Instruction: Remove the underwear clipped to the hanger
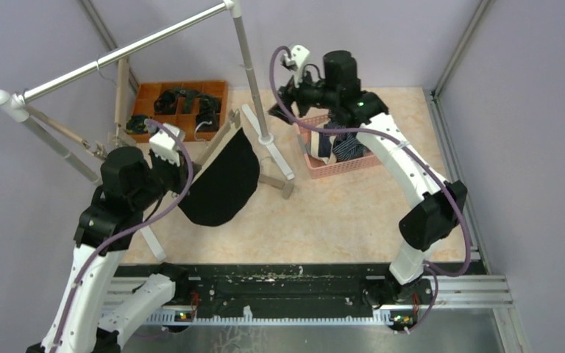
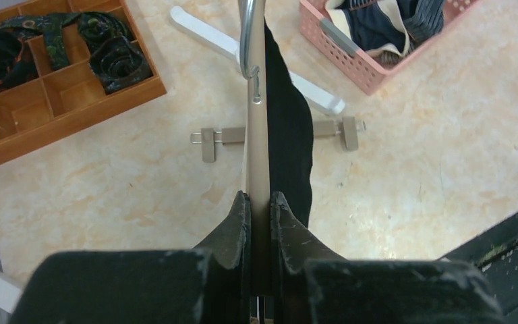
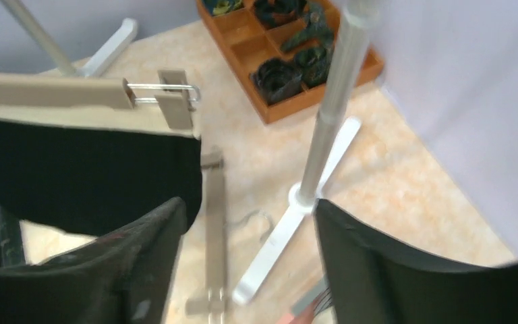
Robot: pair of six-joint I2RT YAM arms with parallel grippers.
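Note:
A black underwear (image 1: 219, 180) hangs from a beige hanger (image 1: 217, 140) over the floor. In the left wrist view my left gripper (image 2: 260, 199) is shut on the hanger's bar (image 2: 257, 148), with the black underwear (image 2: 289, 115) draped just right of it. My left gripper (image 1: 185, 173) holds the hanger's near end. The right gripper (image 1: 279, 99) is open and empty above the pink basket's left end. In its own view the right gripper (image 3: 246, 216) stands apart from the hanger (image 3: 54, 91), whose clip (image 3: 175, 101) sits at the cloth's (image 3: 88, 175) corner.
A pink basket (image 1: 338, 168) holds several underwear pieces (image 1: 338, 143). A wooden tray (image 1: 147, 92) with dark rolled socks stands at the back left. A clothes rack's pole (image 1: 250, 70) and white foot (image 1: 268, 143) stand mid-floor, with a bare hanger (image 2: 276, 131) lying beside the foot.

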